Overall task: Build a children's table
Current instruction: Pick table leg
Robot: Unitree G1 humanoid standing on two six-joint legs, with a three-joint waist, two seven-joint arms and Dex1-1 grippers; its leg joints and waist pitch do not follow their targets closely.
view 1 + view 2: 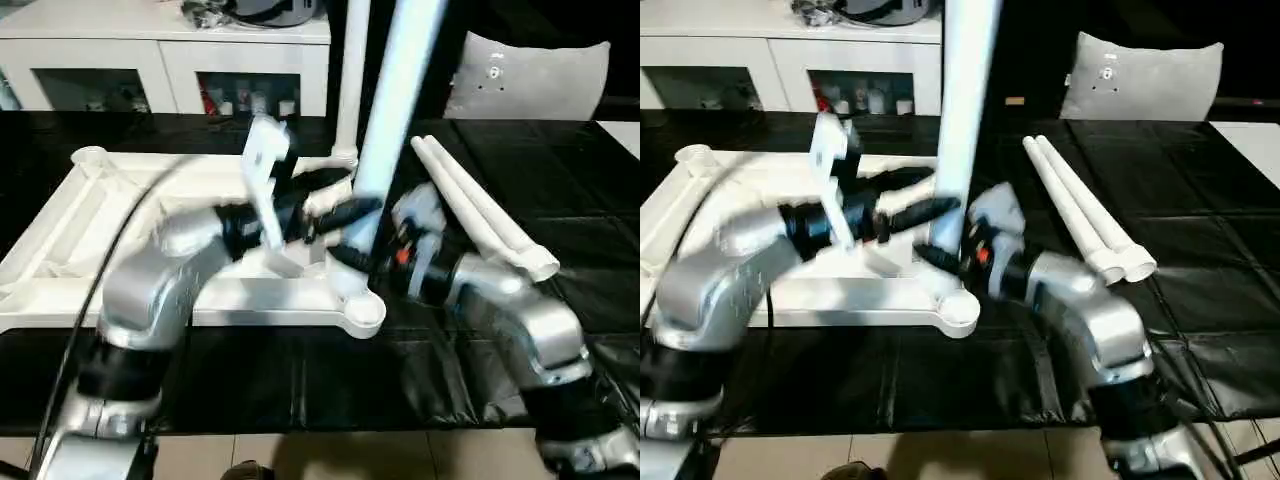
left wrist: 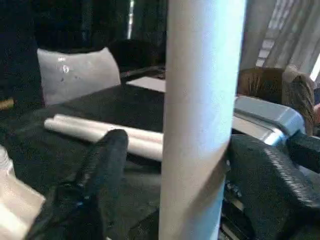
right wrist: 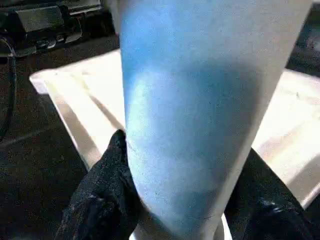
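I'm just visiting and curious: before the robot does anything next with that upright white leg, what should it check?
1. Right gripper clamped on the upright tapered white tube leg: ok.
2. Left gripper astride that leg: ok; gripping it: no.
3. Leg fully seated in a corner socket of the white plastic ribbed tabletop: cannot tell.
4. Two spare white tube legs lying within reach on the black mat: ok.
5. Another leg already standing upright: ok.

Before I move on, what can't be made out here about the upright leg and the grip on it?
- Upright leg: top cut off by the head views' upper edge.
- Its foot and the corner socket: in view just below the grippers, but full seating unclear.
- Left gripper: blurred in the head views; contact with the leg unclear.
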